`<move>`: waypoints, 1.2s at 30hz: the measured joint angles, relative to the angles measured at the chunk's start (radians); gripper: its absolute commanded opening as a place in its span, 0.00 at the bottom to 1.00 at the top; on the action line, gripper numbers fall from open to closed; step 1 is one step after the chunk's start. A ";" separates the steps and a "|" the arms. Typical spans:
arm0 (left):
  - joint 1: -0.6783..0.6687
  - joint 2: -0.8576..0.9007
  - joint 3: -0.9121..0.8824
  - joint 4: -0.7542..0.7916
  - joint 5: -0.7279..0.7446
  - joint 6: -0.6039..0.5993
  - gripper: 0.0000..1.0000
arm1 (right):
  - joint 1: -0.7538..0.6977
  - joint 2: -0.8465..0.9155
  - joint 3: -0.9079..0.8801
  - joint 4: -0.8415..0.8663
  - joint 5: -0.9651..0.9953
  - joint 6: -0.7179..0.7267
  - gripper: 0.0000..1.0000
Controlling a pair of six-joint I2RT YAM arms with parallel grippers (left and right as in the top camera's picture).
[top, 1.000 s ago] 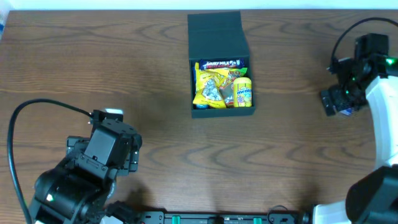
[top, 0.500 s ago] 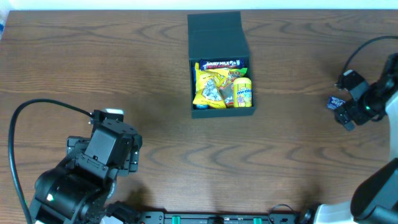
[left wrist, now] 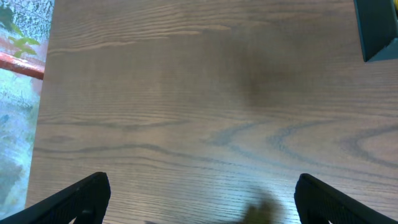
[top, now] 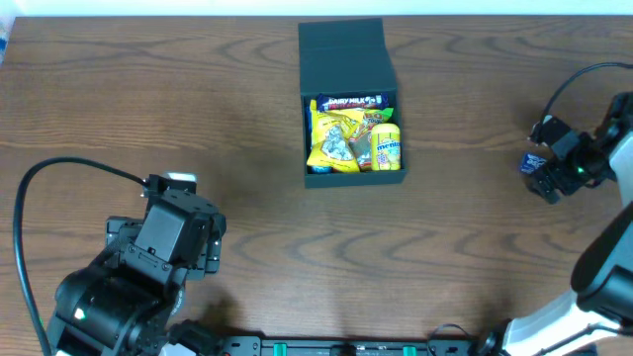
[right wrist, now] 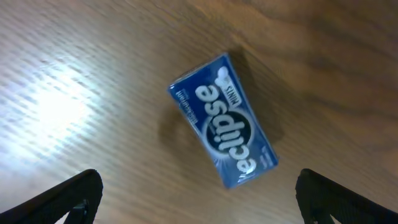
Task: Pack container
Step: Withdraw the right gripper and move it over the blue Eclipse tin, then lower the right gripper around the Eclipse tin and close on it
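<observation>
The left arm [top: 148,257] is black and boxy, with a white tag [top: 179,180] at its tip, a green light [top: 79,314] and a black cable [top: 59,163]. The right arm [top: 584,163] is black and white, green-lit, with its own black lead [top: 569,84]. The left gripper [left wrist: 202,193] and right gripper [right wrist: 199,186] have matte black, wedge-shaped fingers.

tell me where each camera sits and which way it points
overhead: above the table, looking straight down at the container; left arm and right arm show.
left wrist: on the left arm, facing bare wood; left gripper open at the bottom corners.
right wrist: facing down at the blue eclipse pack; right gripper open.
shared: overhead and right wrist both show the pack.
</observation>
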 measured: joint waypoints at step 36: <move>0.000 0.000 0.000 0.000 0.000 0.000 0.95 | -0.012 0.182 0.173 -0.055 -0.050 0.038 0.99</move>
